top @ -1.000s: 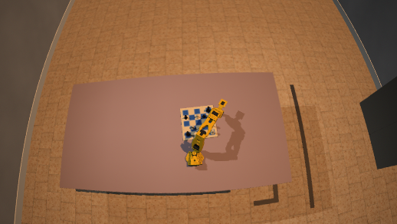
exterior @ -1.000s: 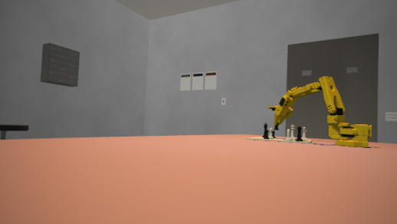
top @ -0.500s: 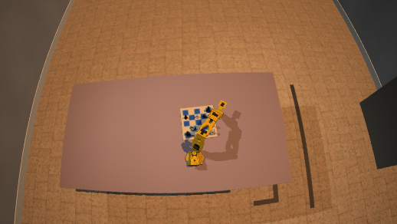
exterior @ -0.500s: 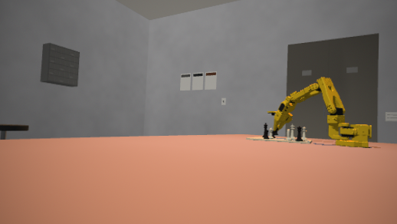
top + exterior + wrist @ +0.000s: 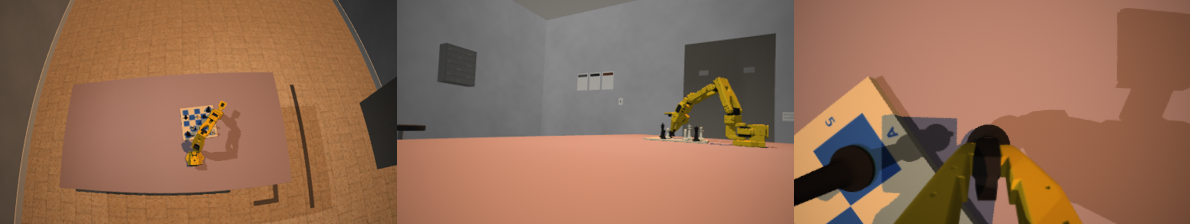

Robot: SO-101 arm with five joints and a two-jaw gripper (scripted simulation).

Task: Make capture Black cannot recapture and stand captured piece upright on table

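Observation:
My gripper is shut on a black chess piece with a round base. In the wrist view the piece hangs over the table just past the board's corner by the A and 5 labels. Whether its base touches the table is hidden. The blue and cream chessboard lies on the table, with my yellow arm stretched across it. Another black piece stands on a blue square near rank 5. In the exterior view the gripper is down at the board's far edge among black and white pieces.
The arm's base sits at the board's near side. The arm's shadow falls on the table beyond the board. A dark cabinet stands off the table to the right.

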